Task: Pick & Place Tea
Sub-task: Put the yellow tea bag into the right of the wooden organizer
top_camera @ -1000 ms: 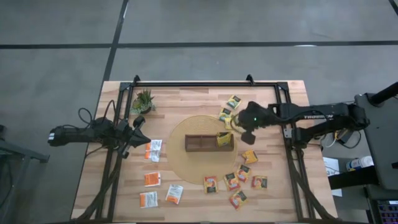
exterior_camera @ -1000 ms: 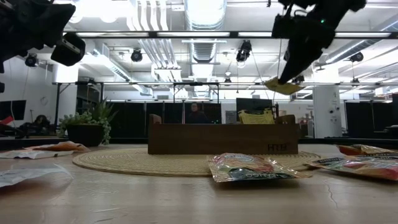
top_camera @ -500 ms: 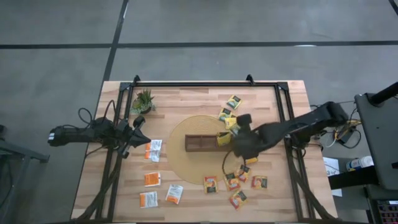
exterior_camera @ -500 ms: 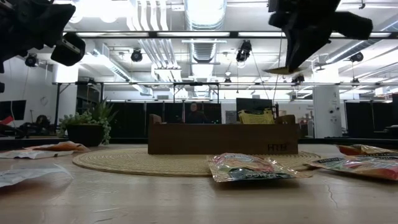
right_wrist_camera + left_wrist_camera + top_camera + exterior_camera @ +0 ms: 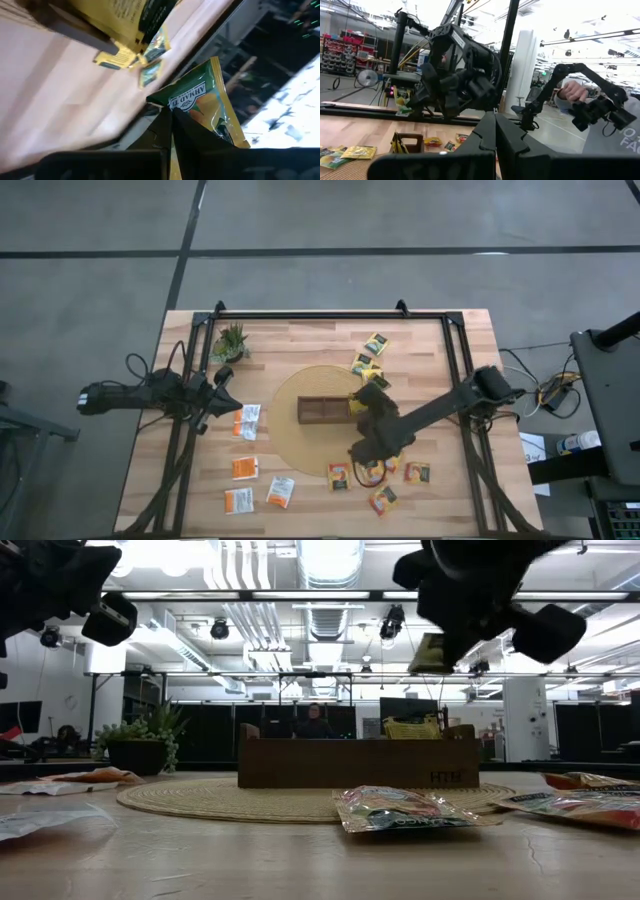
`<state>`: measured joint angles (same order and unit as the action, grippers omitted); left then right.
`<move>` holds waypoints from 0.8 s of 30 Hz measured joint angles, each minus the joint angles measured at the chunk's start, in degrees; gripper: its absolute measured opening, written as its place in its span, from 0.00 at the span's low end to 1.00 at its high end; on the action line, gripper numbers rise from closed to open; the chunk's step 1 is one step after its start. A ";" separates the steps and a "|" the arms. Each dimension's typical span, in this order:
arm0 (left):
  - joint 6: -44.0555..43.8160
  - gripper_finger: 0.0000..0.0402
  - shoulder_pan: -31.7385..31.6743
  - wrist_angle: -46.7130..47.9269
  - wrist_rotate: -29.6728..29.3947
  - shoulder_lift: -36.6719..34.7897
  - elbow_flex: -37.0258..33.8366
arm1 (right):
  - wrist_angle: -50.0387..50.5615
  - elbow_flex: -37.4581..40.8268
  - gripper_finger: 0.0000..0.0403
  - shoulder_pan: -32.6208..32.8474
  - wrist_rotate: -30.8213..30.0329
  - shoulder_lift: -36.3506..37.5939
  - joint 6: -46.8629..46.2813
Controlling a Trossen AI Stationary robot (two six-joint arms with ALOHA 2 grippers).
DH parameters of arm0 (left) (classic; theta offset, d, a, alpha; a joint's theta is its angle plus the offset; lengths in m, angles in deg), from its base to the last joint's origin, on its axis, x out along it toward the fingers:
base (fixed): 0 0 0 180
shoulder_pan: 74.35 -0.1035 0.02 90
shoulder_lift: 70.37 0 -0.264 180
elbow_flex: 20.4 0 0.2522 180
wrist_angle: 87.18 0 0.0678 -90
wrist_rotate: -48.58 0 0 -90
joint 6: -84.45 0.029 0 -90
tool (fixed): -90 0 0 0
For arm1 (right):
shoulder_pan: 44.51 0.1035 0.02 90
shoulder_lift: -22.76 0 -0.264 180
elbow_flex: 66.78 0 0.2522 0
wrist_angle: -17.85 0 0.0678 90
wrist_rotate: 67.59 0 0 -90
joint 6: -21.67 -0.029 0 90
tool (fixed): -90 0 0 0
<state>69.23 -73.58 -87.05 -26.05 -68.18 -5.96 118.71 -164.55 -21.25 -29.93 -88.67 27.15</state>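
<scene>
**Right arm turns its sachet beside the tray's right end**

The bench (image 5: 300, 340) carries a round woven mat (image 5: 290, 435) with the dark wooden tray (image 5: 322, 410) in the middle; one yellow sachet (image 5: 412, 727) already stands in the tray's right end. The right arm, which a sec ago was reaching over the tray's right end, now stretches low and diagonal across the mat. Its right hand (image 5: 365, 448) is still just beside the tray's right end. So the carry is not finished; I judge the arm is re-aiming, not dropping yet.

Right hand: clenched on a yellow-green tea sachet (image 5: 205, 107), held high in air in the low view (image 5: 430, 652). Left hand (image 5: 222, 377): closed, empty, waiting at the bench's left side, unchanged.

Writing: the held sachet reads "AHMAD" and, I think, "TEA". The tray front has small letters, approx. "HTH", not sure.
</scene>
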 joint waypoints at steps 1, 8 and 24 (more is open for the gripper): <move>-0.02 0.00 -0.02 0.02 0.01 -0.01 0.01 | 0.15 -0.33 0.02 0.25 -0.83 -0.95 0.66; 0.00 0.00 0.00 0.02 0.01 0.00 0.01 | 0.26 -1.03 0.02 2.08 -6.95 -6.26 6.65; -0.02 0.00 0.00 0.02 -0.01 -0.01 0.01 | -4.23 0.57 0.02 4.27 -9.49 -9.65 15.93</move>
<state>69.21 -73.58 -87.03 -26.06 -68.19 -5.95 114.48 -163.98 -16.99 -39.41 -98.32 43.08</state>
